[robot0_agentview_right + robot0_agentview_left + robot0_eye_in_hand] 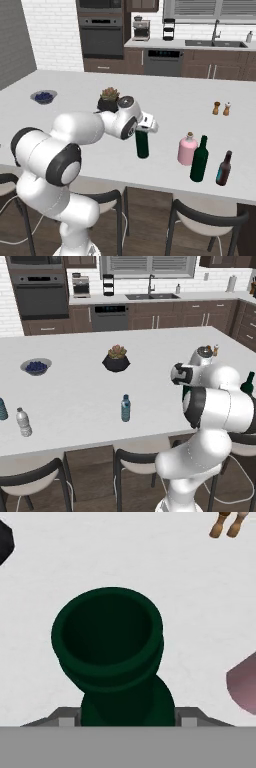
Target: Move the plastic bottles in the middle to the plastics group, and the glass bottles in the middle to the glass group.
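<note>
Left base view: the blue bottle [125, 408] stands alone mid-bench [75, 391], well apart from the plastics group at the left edge, a clear bottle [23, 422] and a teal bottle [2, 409]. A bowl [36, 366] holds dark berries; a black pot [116, 362] holds a succulent. The arm hides most of the right side; a green bottle top [248, 382] and a shaker top peek past it.

Right base view: the claw [143, 129] sits over the neck of the middle wine bottle [142, 145], which stands upright on the bench. To its right are the pink bottle [187, 149], the glass-group wine bottle [199, 160] and a brown bottle [224, 169], close together. Two shakers [221, 108] stand farther back.

Hand view: the bottle mouth [107, 634] fills the centre, with the neck running down between the finger tips; the claw looks clenched on the neck, though pad contact is hidden. The pink bottle shows at the right edge.

For this step, I judge it best to lift straight up and keep the bottle vertical, carry it clear of the pink bottle, and set it just beside the other wine bottle without knocking the brown one
</note>
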Tool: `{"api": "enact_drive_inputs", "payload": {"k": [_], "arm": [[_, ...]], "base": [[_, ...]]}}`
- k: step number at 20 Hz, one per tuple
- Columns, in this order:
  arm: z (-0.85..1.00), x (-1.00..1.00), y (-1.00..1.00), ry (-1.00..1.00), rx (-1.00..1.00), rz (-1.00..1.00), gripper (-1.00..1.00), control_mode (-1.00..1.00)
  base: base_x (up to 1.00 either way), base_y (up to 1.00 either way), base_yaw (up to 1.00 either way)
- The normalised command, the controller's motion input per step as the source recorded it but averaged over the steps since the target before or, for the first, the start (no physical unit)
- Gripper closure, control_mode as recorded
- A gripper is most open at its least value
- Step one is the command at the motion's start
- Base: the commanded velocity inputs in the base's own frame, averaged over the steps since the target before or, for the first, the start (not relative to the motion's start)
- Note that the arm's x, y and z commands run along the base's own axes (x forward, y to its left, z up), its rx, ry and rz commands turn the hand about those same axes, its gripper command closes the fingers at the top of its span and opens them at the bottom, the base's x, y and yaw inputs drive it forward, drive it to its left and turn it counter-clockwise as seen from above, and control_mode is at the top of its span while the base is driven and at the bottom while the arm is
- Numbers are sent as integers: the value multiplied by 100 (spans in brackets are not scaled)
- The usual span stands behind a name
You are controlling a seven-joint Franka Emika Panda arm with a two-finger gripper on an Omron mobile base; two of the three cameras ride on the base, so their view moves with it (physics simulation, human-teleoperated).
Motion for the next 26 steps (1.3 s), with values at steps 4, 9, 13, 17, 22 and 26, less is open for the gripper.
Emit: {"api": "enact_drive_inputs", "payload": {"k": [4, 9, 13, 17, 22, 26], "arm": [[0, -9, -85, 0, 0, -33, 100, -100], [0, -20, -77, 0, 1, -30, 100, -100], [0, -33, -49, 0, 6, -21, 100, -100], [0, -22, -48, 0, 9, -10, 100, -100], [0, -2, -40, -3, 6, -7, 100, -100], [0, -3, -15, -2, 0, -2, 100, -100]], "base": [[0, 0, 0], [0, 0, 0], [0, 0, 0], [0, 0, 0], [0, 0, 0], [0, 0, 0]]}}
